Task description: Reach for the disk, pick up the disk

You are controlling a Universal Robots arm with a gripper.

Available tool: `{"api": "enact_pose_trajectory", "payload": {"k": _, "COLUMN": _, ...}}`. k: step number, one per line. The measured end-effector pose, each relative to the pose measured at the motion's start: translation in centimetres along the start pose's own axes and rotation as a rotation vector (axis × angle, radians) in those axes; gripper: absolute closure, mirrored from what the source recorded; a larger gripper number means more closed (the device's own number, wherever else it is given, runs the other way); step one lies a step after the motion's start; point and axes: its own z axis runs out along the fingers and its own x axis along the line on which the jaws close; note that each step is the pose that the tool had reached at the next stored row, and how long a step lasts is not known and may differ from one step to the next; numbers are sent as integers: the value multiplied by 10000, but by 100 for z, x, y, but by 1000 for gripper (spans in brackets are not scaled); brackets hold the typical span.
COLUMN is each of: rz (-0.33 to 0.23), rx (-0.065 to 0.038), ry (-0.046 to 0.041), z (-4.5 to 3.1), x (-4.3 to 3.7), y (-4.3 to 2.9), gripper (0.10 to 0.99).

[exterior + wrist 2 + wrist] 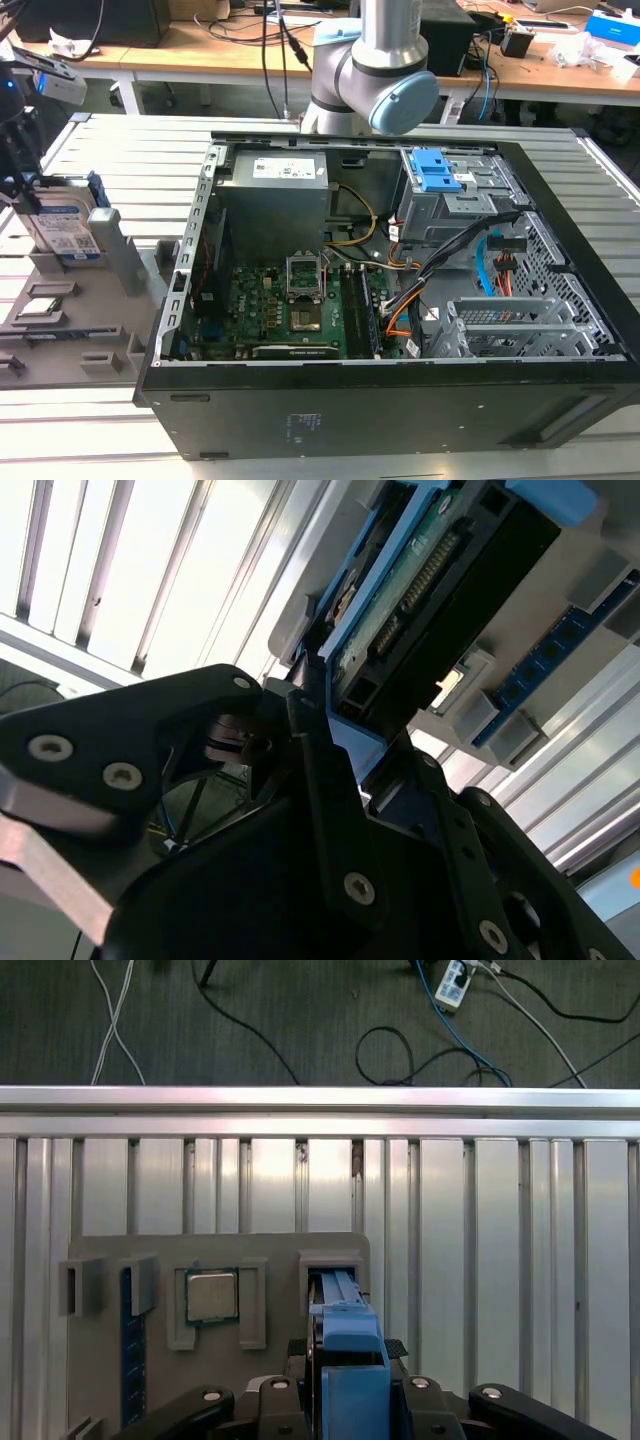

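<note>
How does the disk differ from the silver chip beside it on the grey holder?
The disk stands on edge in its slot; the chip lies flat in its recess. The disk carries blue rails; the chip is plain silver. The end effector is at the disk, not the chip. Both sit on the grey holder.

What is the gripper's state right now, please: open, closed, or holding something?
Gripper: closed on the disk, which stands upright in the grey holder.
</note>
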Motion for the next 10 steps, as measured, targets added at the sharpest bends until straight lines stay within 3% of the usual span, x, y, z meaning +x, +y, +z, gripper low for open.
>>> {"api": "enact_pose_trajectory", "payload": {"k": 10, "rz": 0, "rx": 2, "ry": 0, "z": -101, "x": 0, "y": 4, "gripper": 718}}
